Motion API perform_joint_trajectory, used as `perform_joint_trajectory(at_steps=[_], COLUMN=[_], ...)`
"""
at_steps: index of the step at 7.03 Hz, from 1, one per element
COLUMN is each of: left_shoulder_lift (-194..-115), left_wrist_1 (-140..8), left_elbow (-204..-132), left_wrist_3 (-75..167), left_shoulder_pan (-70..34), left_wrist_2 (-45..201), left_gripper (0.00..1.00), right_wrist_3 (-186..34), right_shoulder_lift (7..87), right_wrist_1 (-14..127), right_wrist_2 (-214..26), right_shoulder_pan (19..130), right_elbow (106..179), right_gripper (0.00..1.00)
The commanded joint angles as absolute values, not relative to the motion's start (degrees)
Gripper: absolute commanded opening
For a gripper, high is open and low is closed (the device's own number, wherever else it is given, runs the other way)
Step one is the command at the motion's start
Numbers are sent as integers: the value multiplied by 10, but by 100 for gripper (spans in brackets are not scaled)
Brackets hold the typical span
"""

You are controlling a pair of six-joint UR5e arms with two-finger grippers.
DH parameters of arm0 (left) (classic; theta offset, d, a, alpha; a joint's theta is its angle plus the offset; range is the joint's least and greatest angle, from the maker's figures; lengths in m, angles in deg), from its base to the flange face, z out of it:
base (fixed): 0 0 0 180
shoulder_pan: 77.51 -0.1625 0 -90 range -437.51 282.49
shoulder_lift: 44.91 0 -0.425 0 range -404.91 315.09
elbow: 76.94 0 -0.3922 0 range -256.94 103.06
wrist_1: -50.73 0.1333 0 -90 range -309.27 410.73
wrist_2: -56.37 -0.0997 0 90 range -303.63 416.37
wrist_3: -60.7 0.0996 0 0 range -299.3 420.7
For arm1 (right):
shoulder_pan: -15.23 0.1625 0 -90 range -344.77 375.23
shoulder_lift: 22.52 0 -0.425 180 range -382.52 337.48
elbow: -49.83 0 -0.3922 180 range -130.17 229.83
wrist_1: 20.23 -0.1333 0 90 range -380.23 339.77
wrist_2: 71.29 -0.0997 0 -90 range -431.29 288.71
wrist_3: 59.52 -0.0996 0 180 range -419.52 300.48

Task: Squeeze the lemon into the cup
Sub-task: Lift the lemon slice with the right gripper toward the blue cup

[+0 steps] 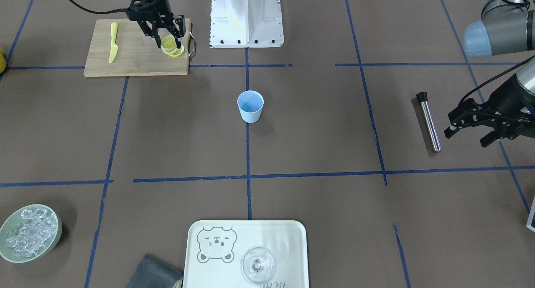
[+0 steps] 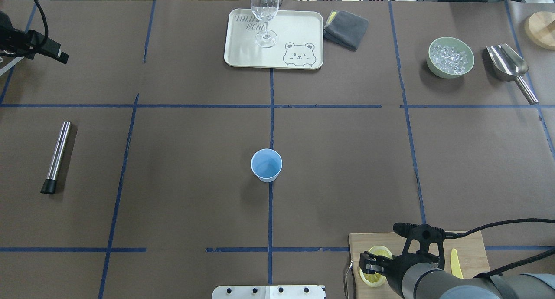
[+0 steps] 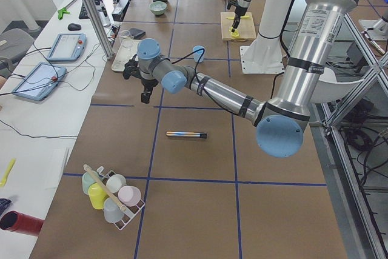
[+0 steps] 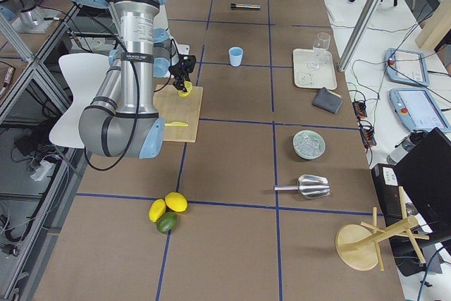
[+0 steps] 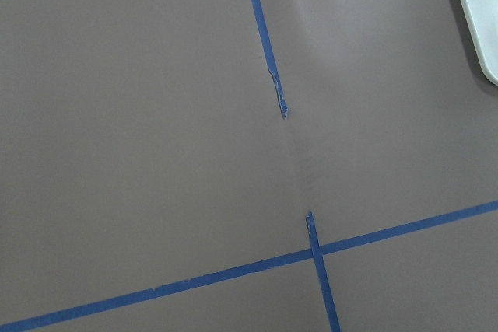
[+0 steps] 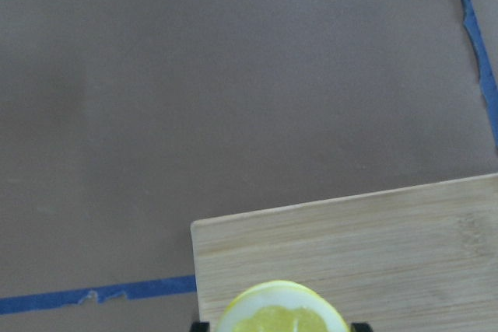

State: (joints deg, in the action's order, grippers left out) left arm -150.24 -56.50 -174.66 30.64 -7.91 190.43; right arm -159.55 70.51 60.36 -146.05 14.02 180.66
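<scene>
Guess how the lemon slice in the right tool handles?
Likely floppy: the lemon slice is thin, so the right tool may fold it. Probably slippery, with cut flesh exposed. Light, so it should lift off the cutting board easily.

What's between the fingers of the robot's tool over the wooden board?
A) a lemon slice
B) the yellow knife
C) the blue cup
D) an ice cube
A: a lemon slice sits between the fingers of the right tool over the board, while the knife lies apart from them on the board.
</scene>
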Motion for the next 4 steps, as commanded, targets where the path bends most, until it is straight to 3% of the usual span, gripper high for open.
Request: perform_joint_trajectory(at_steps=[1,3,4], left_shoulder_lift=[-1505,-1506,-1506], left_wrist_1=[-565,-565,-565], left_elbow=[-1746,-1745,-1745], left_wrist_3=[306,306,306], left_shoulder_pan=[-79,-80,-80], left_wrist_2=[1905,1905,1905], left_gripper=[100,100,100], right_wrist_3=[-1594,-1589,-1573], right_shoulder_lift=[698,646,579], right_wrist_1=[614,642,694], right_wrist_2=[-1490,-1524,-1542], right_shoulder_pan=[183,220,252], right_elbow=[1821,1814,1799], right_gripper=[55,55,55])
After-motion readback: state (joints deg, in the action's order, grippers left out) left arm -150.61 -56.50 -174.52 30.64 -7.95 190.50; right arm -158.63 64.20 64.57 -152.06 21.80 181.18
